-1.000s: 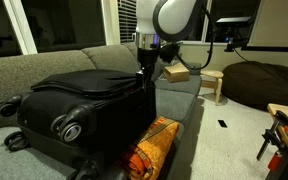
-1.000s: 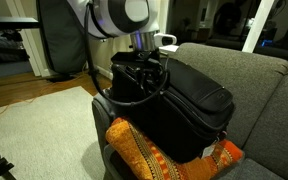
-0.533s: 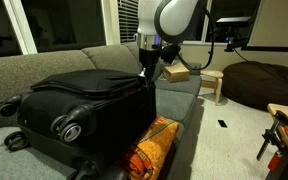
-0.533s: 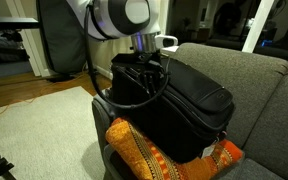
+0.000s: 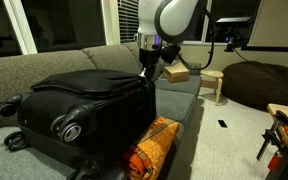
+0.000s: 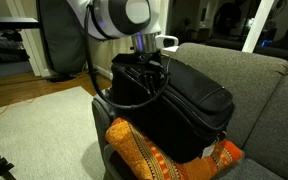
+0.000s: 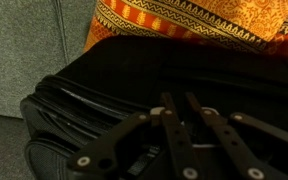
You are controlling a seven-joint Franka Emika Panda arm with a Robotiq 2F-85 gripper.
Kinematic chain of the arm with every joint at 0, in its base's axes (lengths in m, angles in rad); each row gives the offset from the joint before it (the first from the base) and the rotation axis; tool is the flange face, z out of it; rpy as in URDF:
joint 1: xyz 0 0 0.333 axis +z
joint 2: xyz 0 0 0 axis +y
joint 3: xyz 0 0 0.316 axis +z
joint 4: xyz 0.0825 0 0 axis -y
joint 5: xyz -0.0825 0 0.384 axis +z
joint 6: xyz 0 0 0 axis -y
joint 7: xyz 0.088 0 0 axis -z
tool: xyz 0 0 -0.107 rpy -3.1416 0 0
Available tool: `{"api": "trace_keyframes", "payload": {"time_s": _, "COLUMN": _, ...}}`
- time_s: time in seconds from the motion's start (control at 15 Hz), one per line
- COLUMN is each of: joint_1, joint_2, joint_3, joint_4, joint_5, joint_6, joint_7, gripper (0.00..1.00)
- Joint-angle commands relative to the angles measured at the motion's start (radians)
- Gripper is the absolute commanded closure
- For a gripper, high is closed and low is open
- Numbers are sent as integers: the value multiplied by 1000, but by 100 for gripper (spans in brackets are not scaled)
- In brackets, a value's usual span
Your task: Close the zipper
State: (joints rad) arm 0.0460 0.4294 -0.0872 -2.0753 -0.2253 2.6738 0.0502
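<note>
A grey sofa (image 5: 94, 55) holds a black suitcase (image 5: 84, 100) lying flat against an orange cushion (image 6: 149, 150). The gripper (image 5: 144, 72) rests at the lid's corner, its fingers together; whether they pinch the pull is hidden. The wrist view shows the zipper (image 7: 84, 100), which runs sideways along the lid edge.
</note>
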Motion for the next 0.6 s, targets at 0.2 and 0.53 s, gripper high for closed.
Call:
{"api": "trace_keyframes", "payload": {"time_s": 0.2, "joint_1": 31, "joint_2": -29, "joint_3": -5, "joint_4": -28, "joint_5": -22, "joint_6": 10, "joint_7": 27, "gripper": 93}}
{"api": "trace_keyframes", "payload": {"time_s": 0.53, "joint_1": 68, "joint_2": -39, "joint_3": -11, "joint_4": -33, "joint_5": -69, "joint_6": -8, "joint_7": 49, "gripper": 93}}
